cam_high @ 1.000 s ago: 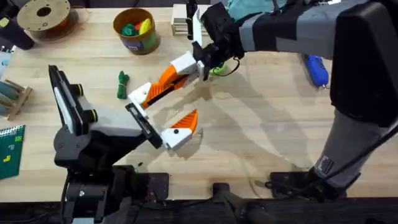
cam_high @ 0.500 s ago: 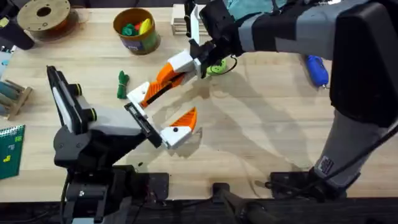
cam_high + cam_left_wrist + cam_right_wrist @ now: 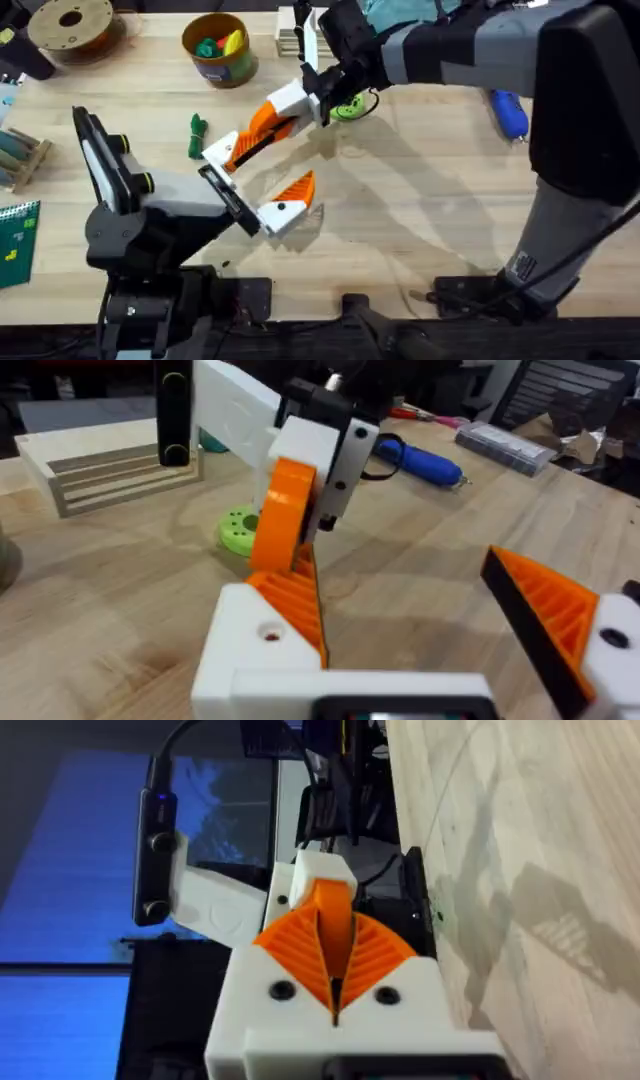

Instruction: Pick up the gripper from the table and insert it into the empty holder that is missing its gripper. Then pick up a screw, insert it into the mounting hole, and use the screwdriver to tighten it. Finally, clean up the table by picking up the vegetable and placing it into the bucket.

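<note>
Both my arms have crept a touch toward the far left since a second ago, locked together as they go! Starting at the left: the small dark green knobbly toy vegetable [image 3: 197,135] lies on the broad light wooden table [image 3: 420,220], just left of my hands. Well beyond it stands the round orange-yellow bucket [image 3: 218,50], with a green and a yellow toy piece inside. My left pincer [image 3: 255,177] is spread wide, its near finger carrying an orange ribbed pad. Its far finger, the white angular plastic holder block [image 3: 220,152], is turned up toward my other arm. And there it is: the small orange plastic wedge-shaped gripper tip [image 3: 326,908], raised off the table with its end right at that holder. I can't tell whether it is fully seated. My right pincer [image 3: 266,120], reaching across the middle, is clamped narrow around the wedge. Just behind that wrist lies a round lime-green disc [image 3: 349,108]. Far right, near the back edge, rests the bright blue cylindrical screwdriver [image 3: 510,112], untouched.
</note>
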